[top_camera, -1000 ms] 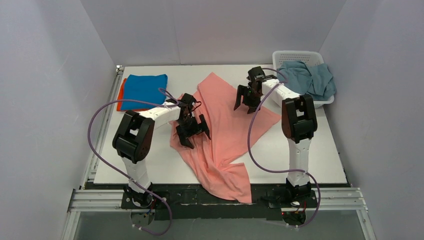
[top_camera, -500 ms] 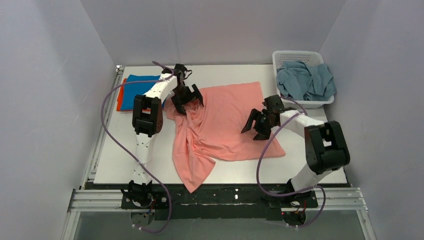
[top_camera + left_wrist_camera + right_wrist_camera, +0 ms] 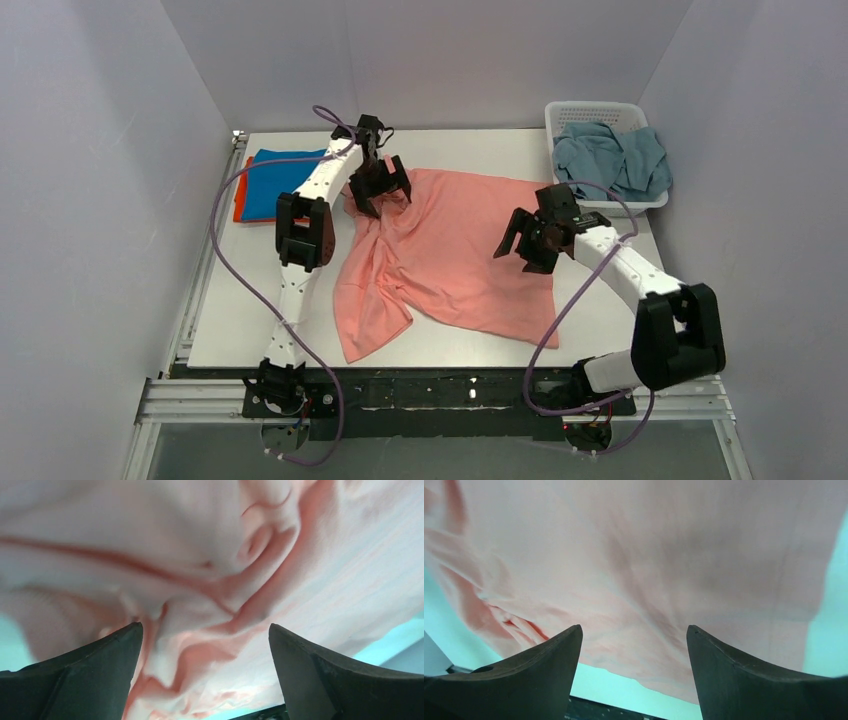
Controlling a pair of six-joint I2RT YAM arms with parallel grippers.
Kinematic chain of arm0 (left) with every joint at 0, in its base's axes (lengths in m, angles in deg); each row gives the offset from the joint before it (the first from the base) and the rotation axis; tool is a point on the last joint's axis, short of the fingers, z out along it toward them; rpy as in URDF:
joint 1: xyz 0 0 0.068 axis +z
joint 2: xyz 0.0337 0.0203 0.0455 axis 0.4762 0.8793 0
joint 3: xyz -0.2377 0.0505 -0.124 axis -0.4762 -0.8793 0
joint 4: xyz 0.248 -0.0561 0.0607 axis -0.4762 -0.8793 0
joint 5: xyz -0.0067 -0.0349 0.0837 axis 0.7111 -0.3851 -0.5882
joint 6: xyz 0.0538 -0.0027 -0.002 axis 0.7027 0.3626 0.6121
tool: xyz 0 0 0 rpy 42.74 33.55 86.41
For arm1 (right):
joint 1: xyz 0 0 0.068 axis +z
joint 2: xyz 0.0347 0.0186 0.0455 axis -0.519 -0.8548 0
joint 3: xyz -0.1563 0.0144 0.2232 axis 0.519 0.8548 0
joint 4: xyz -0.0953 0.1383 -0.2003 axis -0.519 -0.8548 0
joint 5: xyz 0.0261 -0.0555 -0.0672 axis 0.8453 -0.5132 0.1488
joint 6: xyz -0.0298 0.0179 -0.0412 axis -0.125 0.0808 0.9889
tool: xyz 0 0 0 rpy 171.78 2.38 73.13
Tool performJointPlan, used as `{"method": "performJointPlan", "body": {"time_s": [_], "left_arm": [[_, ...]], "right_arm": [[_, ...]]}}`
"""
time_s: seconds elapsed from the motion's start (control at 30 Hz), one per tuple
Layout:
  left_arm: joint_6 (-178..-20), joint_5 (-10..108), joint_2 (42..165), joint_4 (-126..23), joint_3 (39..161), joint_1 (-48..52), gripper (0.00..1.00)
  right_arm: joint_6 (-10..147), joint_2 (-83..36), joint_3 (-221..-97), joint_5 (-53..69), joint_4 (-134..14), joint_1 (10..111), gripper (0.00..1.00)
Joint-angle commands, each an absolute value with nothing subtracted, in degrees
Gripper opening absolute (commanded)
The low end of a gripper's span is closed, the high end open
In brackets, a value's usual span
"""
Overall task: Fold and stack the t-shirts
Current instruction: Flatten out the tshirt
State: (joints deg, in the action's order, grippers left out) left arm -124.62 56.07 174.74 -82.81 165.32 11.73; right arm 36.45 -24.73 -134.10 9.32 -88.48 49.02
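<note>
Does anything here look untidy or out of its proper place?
Yes. The salmon-pink t-shirt is not flat: its left side is bunched and twisted near the open left gripper, with a rumpled tail running toward the near edge of the table. The grey-blue t-shirt lies crumpled in the white basket.

Bare counter (image 3: 238, 322) down the left side and at lower right, plus a strip along the top, so easy passage there. Pink shirt (image 3: 450, 260) hogs the middle (bunched up on its left half). Folded blue shirt (image 3: 275, 180) sits upper left, basket (image 3: 592, 105) upper right.
</note>
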Motion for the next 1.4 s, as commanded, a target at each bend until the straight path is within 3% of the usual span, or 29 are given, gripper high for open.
{"method": "performJointPlan", "body": {"time_s": [0.0,0.17,0.37,0.57,0.63,0.7,0.83,1.03,1.37], "left_arm": [[-118.78,49.68,157.98,-93.55,159.2,12.18,0.98],[-118.85,47.15,135.99,-93.27,138.76,11.34,0.98],[-123.25,39.59,107.49,-88.99,102.95,7.33,0.98],[-131.83,45.88,82.83,-82.49,70.01,-0.15,0.98],[-133.43,48.19,83.04,-75.14,63.64,-2.18,0.94],[-133.68,50.12,85.8,-69.76,59.84,-3.11,0.72],[-133.69,49.55,90.73,-66.62,56.59,-5.07,0.51],[-133.83,45.61,95.67,-66.1,55.81,-8.07,0.44],[-135.8,32.04,104.86,-72.24,59.67,-12.58,0.42]], "right_arm": [[38.54,-15.29,-142.68,-3.69,-96.01,48.93,0.86],[37.69,-6.77,-143.31,-10.85,-100.99,47.9,0.92],[34.76,3.82,-135.66,-13.08,-101.86,46.3,0.98],[30.82,16.28,-121.15,-9.16,-98.71,45.7,0.98],[29.5,17.36,-118.73,-8.0,-97.7,45.62,0.98],[29.55,16.8,-118.05,-7.86,-98.25,45.59,0.98],[28.96,15.39,-117.39,-8.78,-98.12,45.59,0.98],[28.48,14.61,-116.73,-9.08,-97.56,45.55,0.98],[28.49,14.59,-116.62,-9.59,-97.44,45.5,0.98]]}}
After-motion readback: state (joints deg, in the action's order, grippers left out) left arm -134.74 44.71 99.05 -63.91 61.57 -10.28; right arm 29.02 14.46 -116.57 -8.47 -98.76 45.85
